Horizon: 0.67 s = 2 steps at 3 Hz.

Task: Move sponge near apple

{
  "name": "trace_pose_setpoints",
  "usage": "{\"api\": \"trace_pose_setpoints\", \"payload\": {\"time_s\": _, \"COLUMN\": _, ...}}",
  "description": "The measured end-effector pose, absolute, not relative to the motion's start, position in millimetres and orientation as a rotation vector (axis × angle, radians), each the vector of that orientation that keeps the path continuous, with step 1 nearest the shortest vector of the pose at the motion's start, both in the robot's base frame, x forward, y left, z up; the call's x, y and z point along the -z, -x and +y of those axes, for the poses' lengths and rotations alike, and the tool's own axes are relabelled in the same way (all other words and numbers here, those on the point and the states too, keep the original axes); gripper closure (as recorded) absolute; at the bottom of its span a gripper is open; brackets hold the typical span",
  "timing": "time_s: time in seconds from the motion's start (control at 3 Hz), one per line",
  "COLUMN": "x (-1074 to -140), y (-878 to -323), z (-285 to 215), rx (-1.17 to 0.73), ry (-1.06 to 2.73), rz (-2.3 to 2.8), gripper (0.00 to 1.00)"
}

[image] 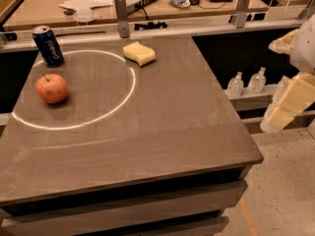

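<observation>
The pale yellow sponge lies on the dark grey table near its far edge, just outside a white ring of light. The red-orange apple sits inside the ring at the left, well apart from the sponge. My gripper hangs off the table's right side, above the floor, far from both the sponge and the apple and holding nothing that I can see.
A dark blue soda can stands upright at the far left corner, behind the apple. A cluttered bench with metal posts runs behind the table. Small clear bottles sit on a low shelf to the right.
</observation>
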State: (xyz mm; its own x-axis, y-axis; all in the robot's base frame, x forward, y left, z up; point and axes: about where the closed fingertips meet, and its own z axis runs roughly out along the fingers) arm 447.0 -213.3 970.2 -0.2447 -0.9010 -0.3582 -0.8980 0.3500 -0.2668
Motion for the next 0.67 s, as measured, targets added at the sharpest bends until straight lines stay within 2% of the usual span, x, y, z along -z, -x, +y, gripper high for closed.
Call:
{"api": "trace_pose_setpoints", "payload": {"time_s": 0.33, "x": -962.8, "y": -463.4, "z": -201.5, "rx": -0.088, "ry": 1.391, "rz": 2.021, "gripper": 0.0}}
{"api": "trace_pose_setpoints", "payload": {"time_s": 0.67, "x": -970.8, "y": -484.0, "z": -185.7, "rx": -0.092, "ry": 1.301, "rz": 1.916, "gripper": 0.0}}
